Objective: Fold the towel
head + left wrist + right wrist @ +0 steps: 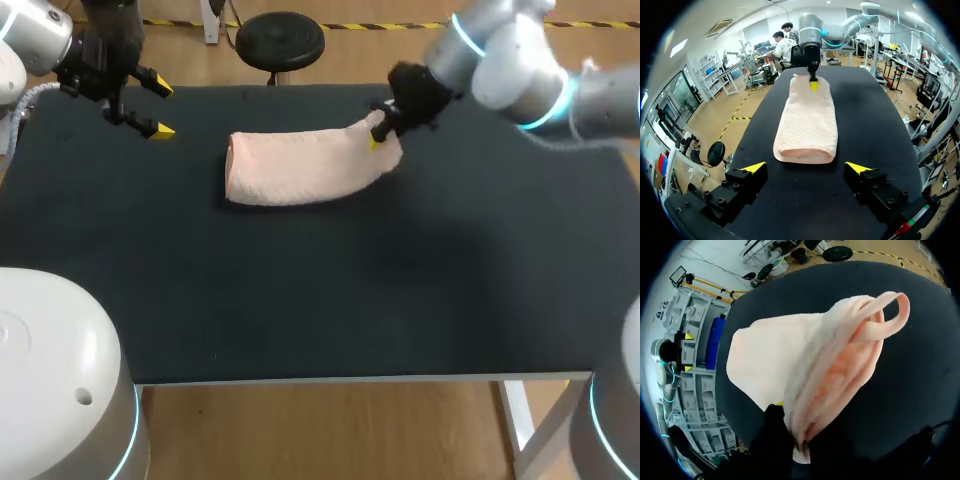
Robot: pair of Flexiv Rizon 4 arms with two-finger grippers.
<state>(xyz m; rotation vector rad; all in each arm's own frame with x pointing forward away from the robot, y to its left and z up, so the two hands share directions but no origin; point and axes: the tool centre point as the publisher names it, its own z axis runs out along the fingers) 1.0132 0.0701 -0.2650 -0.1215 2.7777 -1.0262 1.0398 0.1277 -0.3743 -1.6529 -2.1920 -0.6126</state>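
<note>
Apparently right claw (pixel 377 135) grips towel (pixel 300 168).

The silver-grey rounded right arm (pixel 512 62) carried glowing cyan rings; the black, screw-studded left gripper (pixel 806 167) had yellow wedge-shaped tips.

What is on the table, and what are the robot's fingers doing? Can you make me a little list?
table: black, flat
towel: pink, folded over, lying on the table, one end raised
right fingers: shut on the towel's raised end
left fingers: open, holding nothing, apart from the towel, near the table's far left corner
</note>
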